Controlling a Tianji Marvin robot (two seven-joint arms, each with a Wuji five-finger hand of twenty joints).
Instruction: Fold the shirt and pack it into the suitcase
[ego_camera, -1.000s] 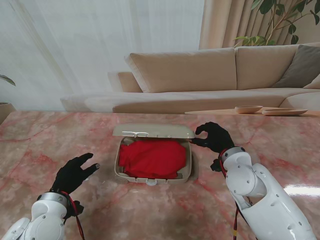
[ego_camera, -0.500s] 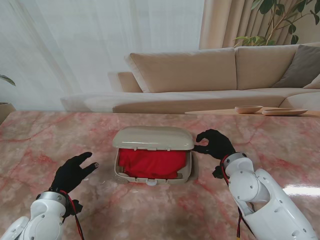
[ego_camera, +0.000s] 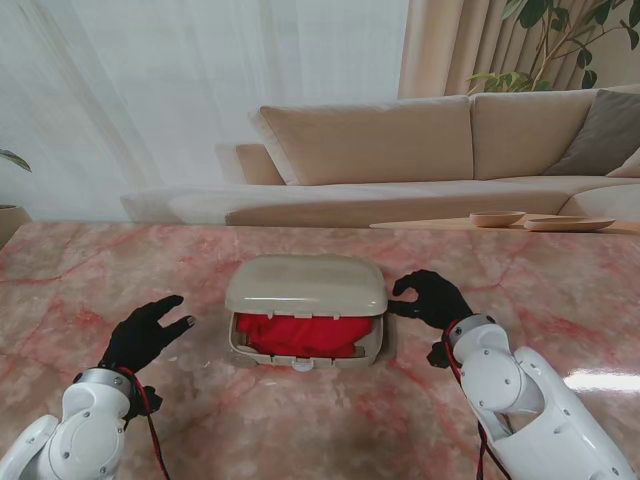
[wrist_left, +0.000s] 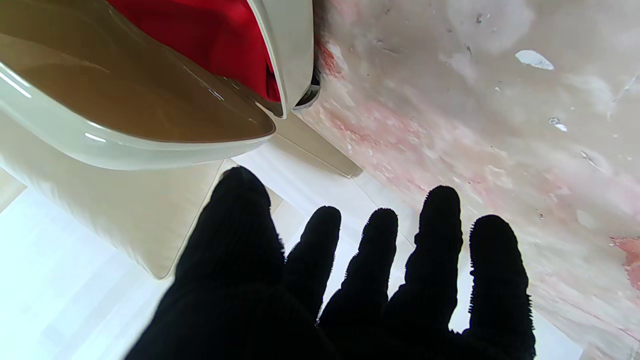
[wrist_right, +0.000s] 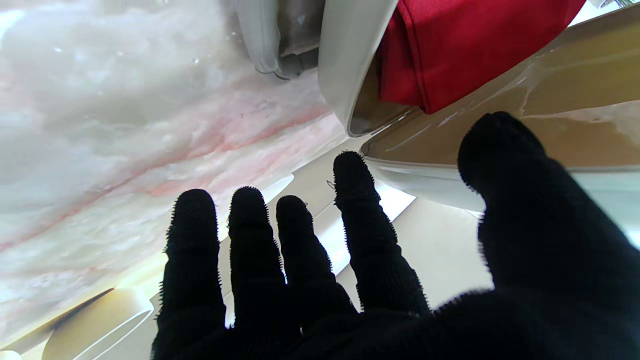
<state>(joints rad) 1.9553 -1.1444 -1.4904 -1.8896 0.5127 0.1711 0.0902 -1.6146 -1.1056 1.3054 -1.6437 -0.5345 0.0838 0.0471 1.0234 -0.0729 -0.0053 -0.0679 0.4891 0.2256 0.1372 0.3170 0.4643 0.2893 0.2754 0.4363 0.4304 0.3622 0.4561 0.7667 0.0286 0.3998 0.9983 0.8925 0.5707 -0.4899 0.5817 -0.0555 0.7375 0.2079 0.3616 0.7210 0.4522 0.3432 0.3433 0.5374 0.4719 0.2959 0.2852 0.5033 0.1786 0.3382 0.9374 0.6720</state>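
A small beige suitcase (ego_camera: 306, 312) sits mid-table with its lid (ego_camera: 305, 284) tipped most of the way down. The folded red shirt (ego_camera: 305, 334) shows through the gap at the side nearer to me. My right hand (ego_camera: 430, 298) is at the lid's right corner, fingers apart, guiding it down. My left hand (ego_camera: 145, 334) stays well left of the case, also spread. The left wrist view shows the lid (wrist_left: 120, 120) over the shirt (wrist_left: 210, 40). The right wrist view shows the shirt (wrist_right: 465, 45) between shell and lid (wrist_right: 500, 145).
The pink marble table (ego_camera: 120, 270) stretches around the case. A beige sofa (ego_camera: 420, 150) stands beyond the far edge, with wooden dishes (ego_camera: 497, 218) on a low surface at the far right.
The lid has swung down from upright to nearly covering the shirt. My right hand moved down with the lid's corner. The left hand barely moved.
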